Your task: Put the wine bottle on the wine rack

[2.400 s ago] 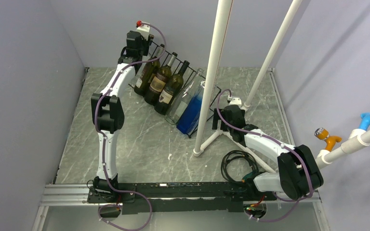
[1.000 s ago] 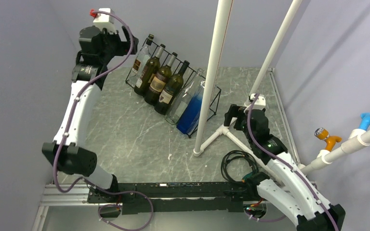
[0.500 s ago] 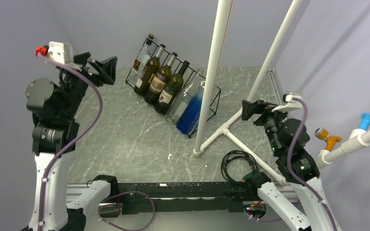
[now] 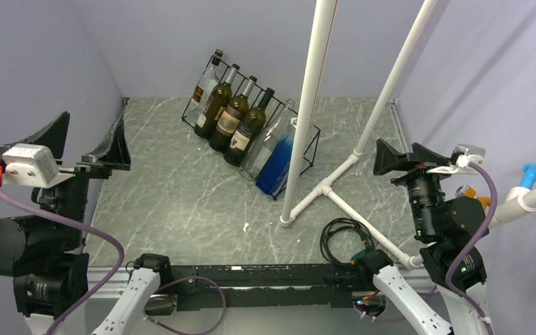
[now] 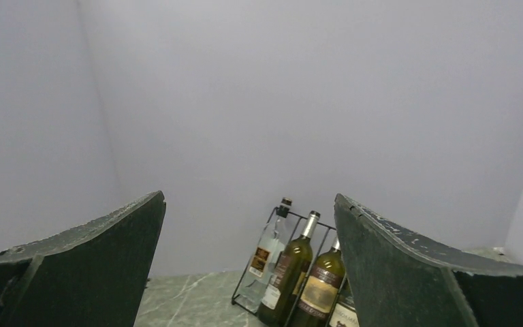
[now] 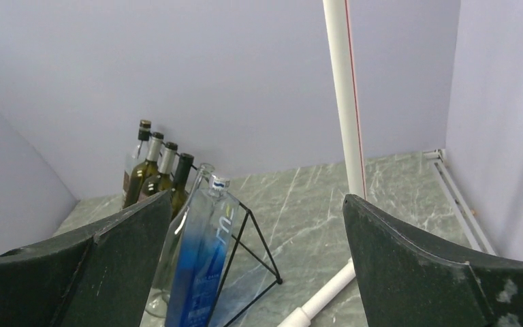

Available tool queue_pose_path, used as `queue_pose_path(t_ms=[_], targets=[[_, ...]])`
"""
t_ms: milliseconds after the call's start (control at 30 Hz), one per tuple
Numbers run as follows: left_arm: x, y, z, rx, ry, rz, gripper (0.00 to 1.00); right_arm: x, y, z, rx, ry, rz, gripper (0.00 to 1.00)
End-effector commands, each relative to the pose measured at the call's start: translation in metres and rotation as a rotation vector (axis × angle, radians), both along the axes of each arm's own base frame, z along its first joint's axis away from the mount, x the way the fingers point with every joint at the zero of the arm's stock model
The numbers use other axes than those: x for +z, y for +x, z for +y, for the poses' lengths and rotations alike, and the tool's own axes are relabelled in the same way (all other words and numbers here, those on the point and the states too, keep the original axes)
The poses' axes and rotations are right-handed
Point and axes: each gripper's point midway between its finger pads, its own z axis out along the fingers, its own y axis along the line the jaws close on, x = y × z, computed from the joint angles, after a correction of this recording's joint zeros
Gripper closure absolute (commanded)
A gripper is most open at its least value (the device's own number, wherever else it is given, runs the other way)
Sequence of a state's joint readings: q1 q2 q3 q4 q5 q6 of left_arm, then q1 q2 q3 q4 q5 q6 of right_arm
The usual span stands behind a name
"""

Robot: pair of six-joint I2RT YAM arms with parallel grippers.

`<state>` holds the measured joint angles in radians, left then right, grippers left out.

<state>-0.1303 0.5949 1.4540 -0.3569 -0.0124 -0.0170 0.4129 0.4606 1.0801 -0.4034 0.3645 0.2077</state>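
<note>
Several wine bottles lean side by side in the black wire wine rack (image 4: 312,150) at the back of the table. A clear bottle with a brown label (image 4: 202,87) stands at its left end, and a blue bottle (image 4: 279,160) at its right end. My left gripper (image 4: 92,122) is raised high at the left, far from the rack, open and empty. Its wrist view looks between the fingers (image 5: 249,197) at the rack (image 5: 233,298) and the clear bottle (image 5: 267,252). The right gripper (image 4: 394,148) hangs high at the right, also open and empty. In its view (image 6: 257,197) the blue bottle (image 6: 204,266) and the rack end (image 6: 263,244) show.
A white upright pipe (image 4: 307,105) stands just in front of the rack's right end, with a slanted pipe (image 4: 398,77) and floor pipes (image 4: 321,192) beside it. A black cable coil (image 4: 342,237) lies near the front rail. Walls close in on three sides.
The left gripper has left the rack's left end, swung back and up to the near left, and opened wide. The right arm has also lifted and drawn back to the right.
</note>
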Motion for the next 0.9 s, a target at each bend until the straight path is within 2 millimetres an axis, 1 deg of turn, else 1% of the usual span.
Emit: queue_pose_path(t_ms=[0, 133, 233, 400, 667, 867], targets=[[-0.004, 0.000, 0.018, 0.111, 0.034, -0.011, 0.00, 0.035, -0.014, -0.015, -0.052, 0.014, -0.126, 0.00], [-0.006, -0.001, 0.029, 0.172, 0.040, -0.011, 0.01, 0.039, -0.017, -0.024, -0.090, 0.047, -0.160, 0.00], [-0.007, 0.003, 0.033, 0.194, 0.041, -0.004, 0.01, 0.038, -0.018, -0.024, -0.089, 0.048, -0.176, 0.00], [-0.009, 0.009, 0.029, 0.181, 0.055, 0.001, 0.01, 0.034, -0.016, -0.025, -0.098, 0.045, -0.177, 0.00], [-0.013, 0.018, 0.026, 0.177, 0.060, 0.015, 0.02, 0.028, -0.006, -0.025, -0.127, 0.022, -0.145, 0.00], [-0.012, 0.025, 0.023, 0.168, 0.061, 0.022, 0.03, 0.025, 0.001, -0.027, -0.150, 0.021, -0.126, 0.00]])
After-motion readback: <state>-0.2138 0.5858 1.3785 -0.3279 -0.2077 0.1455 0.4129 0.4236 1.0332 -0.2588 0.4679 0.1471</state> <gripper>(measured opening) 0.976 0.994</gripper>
